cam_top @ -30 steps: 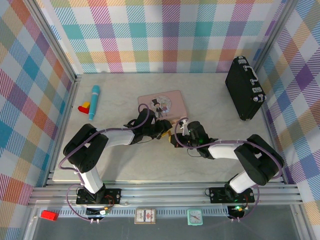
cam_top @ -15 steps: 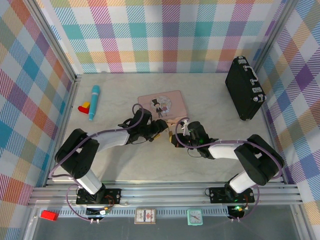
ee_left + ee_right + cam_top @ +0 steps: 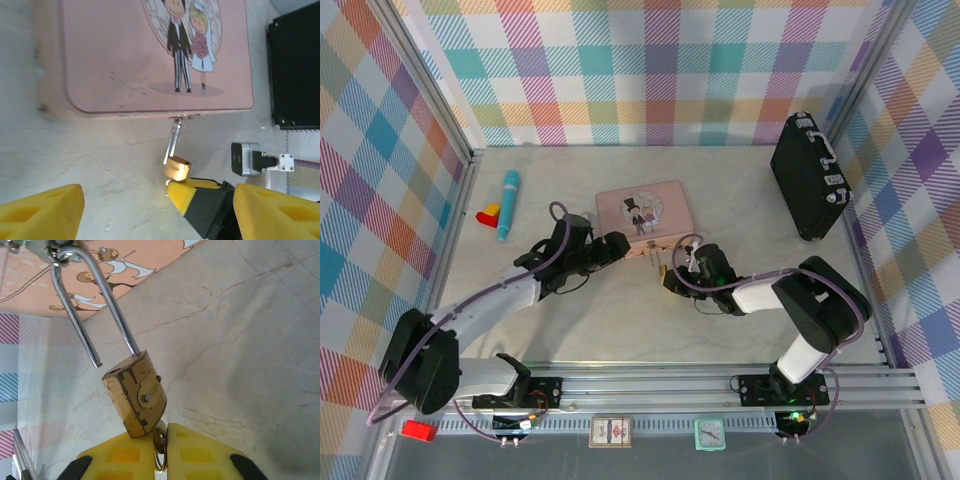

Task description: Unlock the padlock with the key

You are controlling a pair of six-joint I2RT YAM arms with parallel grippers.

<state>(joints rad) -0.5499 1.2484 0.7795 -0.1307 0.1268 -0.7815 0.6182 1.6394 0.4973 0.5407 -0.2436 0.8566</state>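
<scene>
Brass padlock (image 3: 136,397), silver shackle (image 3: 113,305) open, hangs on pink rectangular tin (image 3: 120,55). Right claw (image 3: 164,442) pinches thin metal key (image 3: 159,452); left claw (image 3: 157,212) gapes.

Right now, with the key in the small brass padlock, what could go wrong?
1. The right gripper pinches the thin metal key by its end alone; it may slip from the brass padlock.
2. The silver shackle is sprung but hooked on the pink picture tin; pulling may drag the tin, as the open left gripper steadies nothing.
</scene>
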